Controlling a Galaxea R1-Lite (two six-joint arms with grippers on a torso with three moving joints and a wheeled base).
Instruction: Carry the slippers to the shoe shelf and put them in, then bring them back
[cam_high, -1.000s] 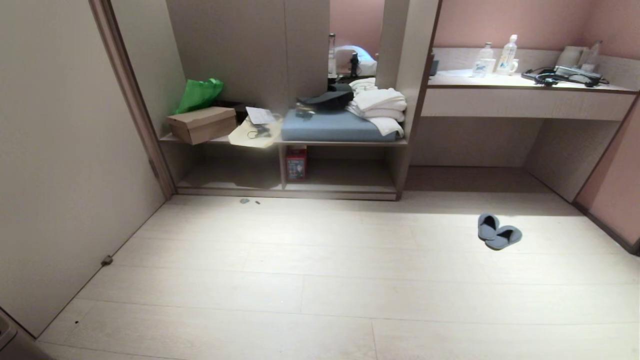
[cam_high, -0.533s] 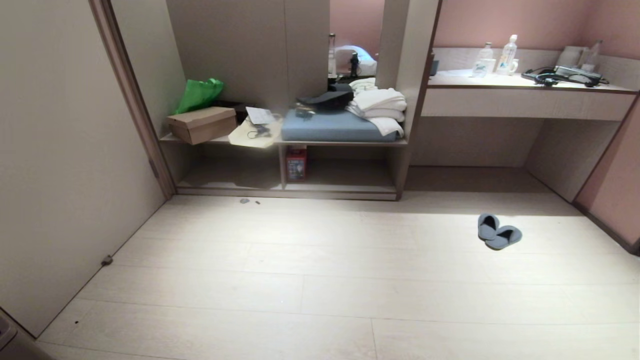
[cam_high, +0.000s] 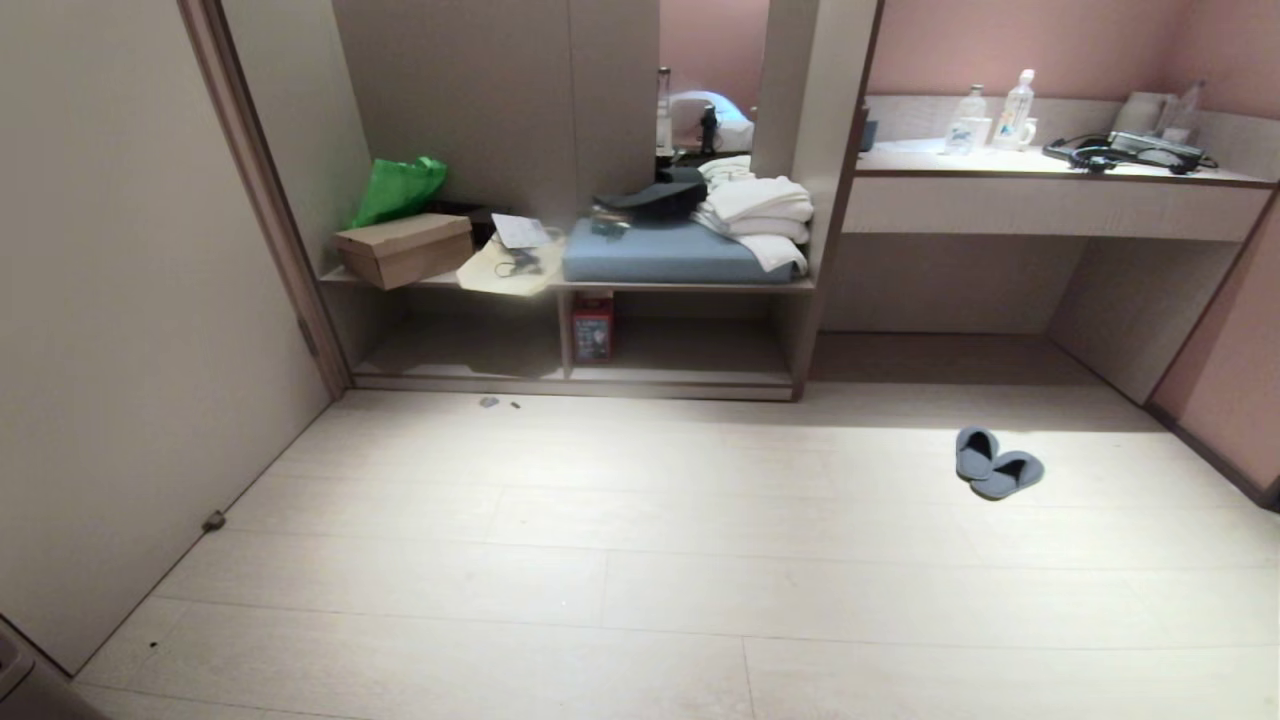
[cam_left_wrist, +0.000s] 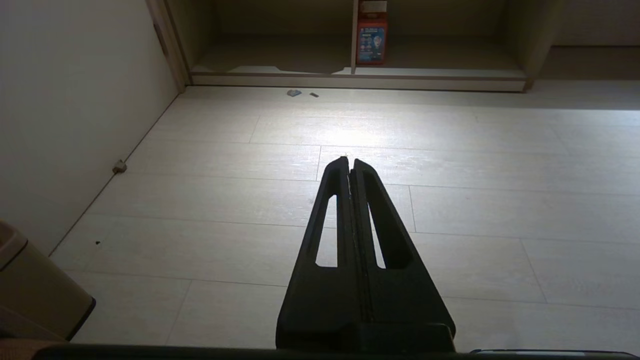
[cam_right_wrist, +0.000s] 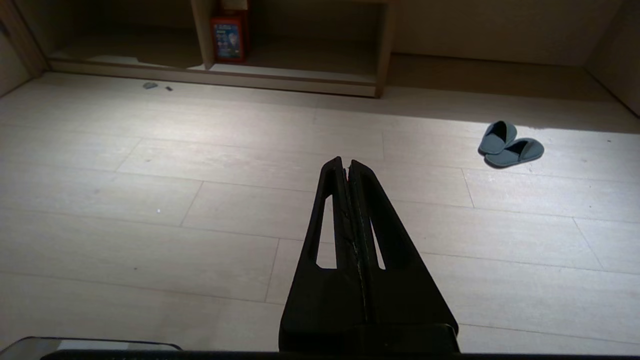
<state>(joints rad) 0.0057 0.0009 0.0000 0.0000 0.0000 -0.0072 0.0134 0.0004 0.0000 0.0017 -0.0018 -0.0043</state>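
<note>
Currently nothing held: left end effector (cam_left_wrist: 349, 161) and right end effector (cam_right_wrist: 346, 162) both pressed together, empty, hanging over bare floor. Slippers (cam_high: 996, 465), grey-blue pair, lie touching at angle on floor, right of centre, well apart from shoe shelf (cam_high: 580, 340) at rear left. Risk: thin flat soles give little to pinch; one slipper may slide or drop. Red box (cam_high: 593, 326) beside shelf divider crowds right cubby. Shelf depths shadowed; neither arm visible from head.

Dim room, bright glare on floor (cam_high: 640, 470)
</note>
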